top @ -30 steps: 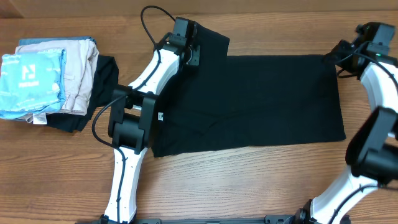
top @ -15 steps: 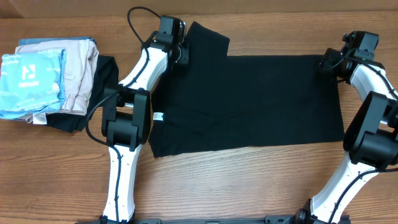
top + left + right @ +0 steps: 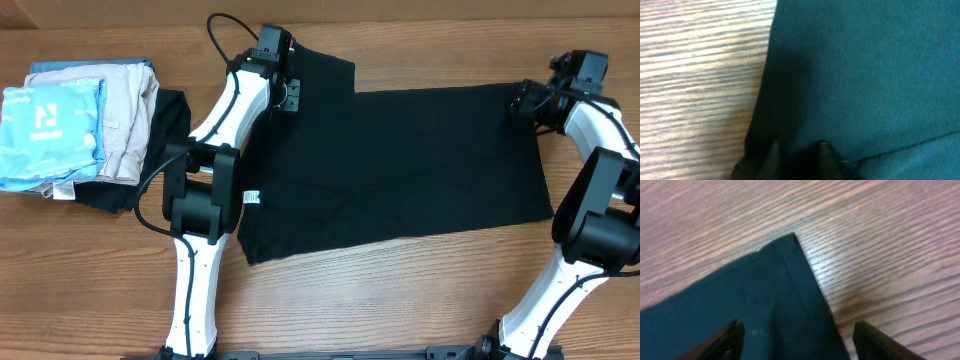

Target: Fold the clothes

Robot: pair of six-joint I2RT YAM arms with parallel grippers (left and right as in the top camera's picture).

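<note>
I have the T-shirt (image 3: 400,170) spread across the middle of the surface (image 3: 400,300). A folded stack (image 3: 80,130) sits to its left.

You get one mark: white logo (image 3: 47,117) on light blue folded garment (image 3: 75,155), far left of black T-shirt (image 3: 400,160). Blocky N-like shape, with a tiny line beneath too small to read. Small white tag (image 3: 252,197) at T-shirt's left edge, print illegible. Nothing else readable.

Matt black soft cloth T-shirt (image 3: 400,170) on a smooth, faintly glossy wood-grain table (image 3: 400,300)
</note>
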